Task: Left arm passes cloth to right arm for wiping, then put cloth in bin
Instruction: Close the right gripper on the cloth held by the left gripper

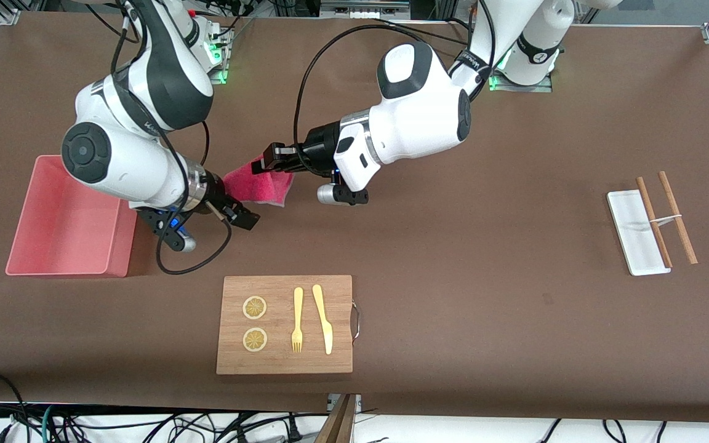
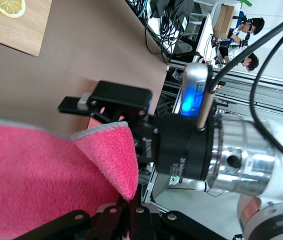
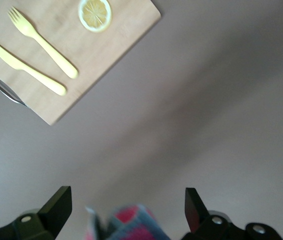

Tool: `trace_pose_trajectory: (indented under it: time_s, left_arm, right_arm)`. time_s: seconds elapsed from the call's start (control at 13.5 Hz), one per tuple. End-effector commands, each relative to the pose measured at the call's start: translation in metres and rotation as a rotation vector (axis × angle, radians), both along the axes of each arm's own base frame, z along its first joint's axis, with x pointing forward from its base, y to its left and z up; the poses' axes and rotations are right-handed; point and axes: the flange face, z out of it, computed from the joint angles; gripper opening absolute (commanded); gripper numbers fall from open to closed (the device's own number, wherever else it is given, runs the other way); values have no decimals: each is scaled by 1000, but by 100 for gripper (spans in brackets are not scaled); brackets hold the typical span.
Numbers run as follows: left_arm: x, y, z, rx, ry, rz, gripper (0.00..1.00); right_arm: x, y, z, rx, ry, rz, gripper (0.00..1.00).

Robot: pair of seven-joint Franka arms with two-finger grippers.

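My left gripper is shut on one edge of the magenta-red cloth and holds it in the air over the table, beside the bin. In the left wrist view its fingers pinch the cloth. My right gripper is open and right next to the hanging cloth. In the right wrist view its jaws stand wide apart, and a blurred fold of the cloth lies between them, near the palm. The salmon-pink bin stands empty at the right arm's end of the table.
A wooden board with two lemon slices, a yellow fork and a yellow knife lies nearer to the front camera. A white tray and a pair of brown chopsticks lie toward the left arm's end.
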Motion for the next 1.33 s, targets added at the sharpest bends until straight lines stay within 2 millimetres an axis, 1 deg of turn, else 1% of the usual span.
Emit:
trace_pose_trajectory:
  time_s: [0.0, 0.22, 0.52, 0.67, 0.81, 1.11, 1.26]
  left_arm:
    - [4, -4, 5, -30, 11, 14, 0]
    - [5, -3, 5, -30, 11, 16, 0]
    - [5, -3, 5, -30, 11, 16, 0]
    - [6, -2, 5, -30, 11, 17, 0]
    - [6, -2, 5, -30, 11, 17, 0]
    - [6, -1, 5, -30, 11, 19, 0]
    - [6, -1, 5, -30, 10, 18, 0]
  right_arm:
    - [-4, -5, 3, 1, 53, -2, 100]
    - [-5, -21, 7, -11, 92, -6, 100]
    - [-11, -31, 9, -20, 147, 3, 100]
    - [-10, -40, 31, 32, 166, -14, 100]
    - [-7, -51, 36, 72, 192, -37, 100]
    - [-11, -53, 38, 70, 216, -35, 100]
    - [-12, -49, 39, 96, 227, -40, 100]
